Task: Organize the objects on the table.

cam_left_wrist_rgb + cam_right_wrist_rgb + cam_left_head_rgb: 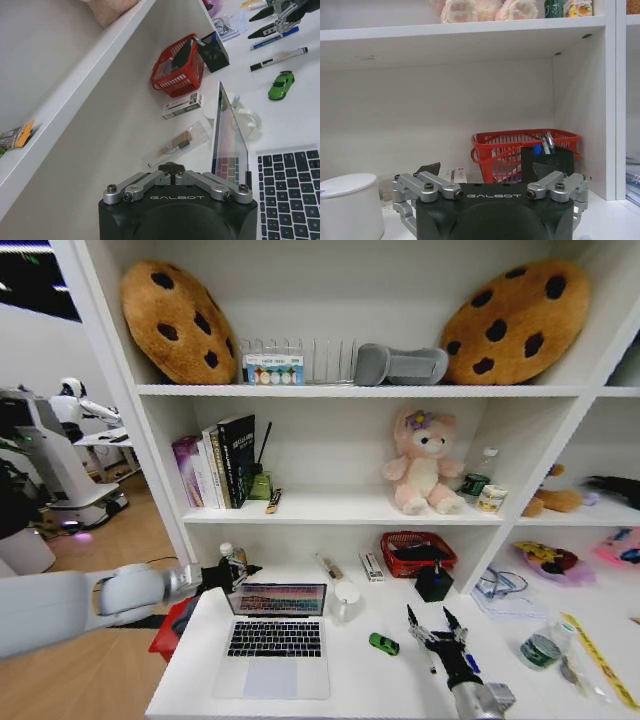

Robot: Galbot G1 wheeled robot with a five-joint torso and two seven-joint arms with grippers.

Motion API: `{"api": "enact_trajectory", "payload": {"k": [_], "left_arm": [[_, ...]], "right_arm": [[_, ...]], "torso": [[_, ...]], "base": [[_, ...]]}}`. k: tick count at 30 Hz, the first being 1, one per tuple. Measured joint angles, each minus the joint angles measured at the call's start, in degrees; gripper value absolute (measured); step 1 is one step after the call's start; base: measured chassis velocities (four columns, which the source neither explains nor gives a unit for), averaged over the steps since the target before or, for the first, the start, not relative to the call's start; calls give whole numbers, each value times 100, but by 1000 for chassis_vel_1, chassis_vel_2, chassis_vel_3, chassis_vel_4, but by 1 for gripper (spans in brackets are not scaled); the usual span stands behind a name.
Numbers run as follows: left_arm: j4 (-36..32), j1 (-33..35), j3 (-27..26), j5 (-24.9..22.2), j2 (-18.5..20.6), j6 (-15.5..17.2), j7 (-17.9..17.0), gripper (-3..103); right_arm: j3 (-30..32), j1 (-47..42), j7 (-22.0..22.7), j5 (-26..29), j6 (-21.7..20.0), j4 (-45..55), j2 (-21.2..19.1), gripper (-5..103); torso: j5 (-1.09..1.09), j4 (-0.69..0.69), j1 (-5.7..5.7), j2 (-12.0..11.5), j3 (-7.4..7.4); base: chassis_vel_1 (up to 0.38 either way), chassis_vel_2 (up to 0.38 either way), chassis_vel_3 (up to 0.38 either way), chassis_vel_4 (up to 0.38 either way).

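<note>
A slim silver laptop (275,640) sits open on the white worktop (360,685), screen lit, keyboard toward the robot. The left hand (238,571) reaches in from the left and sits at the upper left corner of the laptop's screen, just behind its top edge; in the left wrist view its fingers appear drawn together into a narrow tip beside the screen's edge, and I cannot tell whether they touch the lid.

The right hand (436,621) hovers over the worktop to the right of the laptop with its two black fingers spread wide and nothing between them. A tiny green toy car (383,644) lies just to the left of this hand, between it and the laptop. A black marker (278,59) and a blue pen (275,38) lie on the worktop right by the right hand, the pen partly under its fingers in the left wrist view.

A white mug (346,601) stands just right of the laptop's screen. Behind it, against the shelf wall, are a red mesh basket (417,551) and a black pen holder (434,582). A yellow ruler (598,660) lies well apart at the far right.
</note>
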Motion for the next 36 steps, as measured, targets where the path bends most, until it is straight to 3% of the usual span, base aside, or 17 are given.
{"api": "enact_trajectory", "payload": {"k": [5,10,18,21,23,24,26,27,29,30,32,35,36], "left_arm": [[-119,-286,449,128,-77,-30,46,0],[-345,-249,557,307,-253,20,28,0],[-1024,-596,1492,690,-500,125,-30,0],[-1076,-595,1547,732,-524,135,-44,0],[-1389,-649,2286,1076,-716,218,-150,0],[-1389,-649,2286,1076,-716,218,-150,0],[-1472,-555,2837,1493,-985,283,-245,0],[-1472,-555,2837,1493,-985,283,-245,0],[-1443,-348,3029,1691,-1463,403,-333,0],[-1443,-348,3029,1691,-1463,403,-333,0],[-1371,-378,3124,1792,-1849,393,-364,0],[-1366,-396,3068,1768,-1995,386,-382,-2],[-1372,-407,2908,1654,-2195,388,-425,3]], "right_arm": [[7,19,5,33,53,-94,-8,100],[-6,70,27,58,54,-110,-44,100],[13,53,61,86,49,-48,-97,100],[14,52,62,86,49,-48,-94,100],[16,58,83,92,47,-48,-31,100],[16,58,83,92,47,-48,-31,100],[-6,116,103,88,21,-33,50,100],[-6,116,103,88,21,-33,50,100],[-18,136,122,79,-4,-43,68,100],[-18,136,122,79,-4,-43,68,100],[-7,99,126,82,-12,-48,20,100],[-1,80,127,84,-16,-44,-12,100],[3,58,128,85,-22,-30,-56,100]], "torso": [[-1,9,-1,0,-1],[-1,7,-1,1,-1],[-1,5,-1,1,-1],[0,5,-1,1,-1],[-2,4,-1,1,-1],[-2,4,-1,1,-1],[-1,6,-1,1,-1],[-1,6,-1,1,-1],[-3,7,-1,1,-1],[-3,7,-1,1,-1],[-2,6,-1,1,-1],[-1,6,-1,1,-1],[-1,5,-1,1,-1]], "base": [[0,0,0,0],[0,0,0,0],[0,0,0,0],[0,0,0,0],[0,0,0,0],[0,0,0,0],[0,0,0,0],[0,0,0,0],[0,0,0,0],[0,0,0,0],[0,0,0,0],[0,0,0,0],[0,0,0,0]]}}
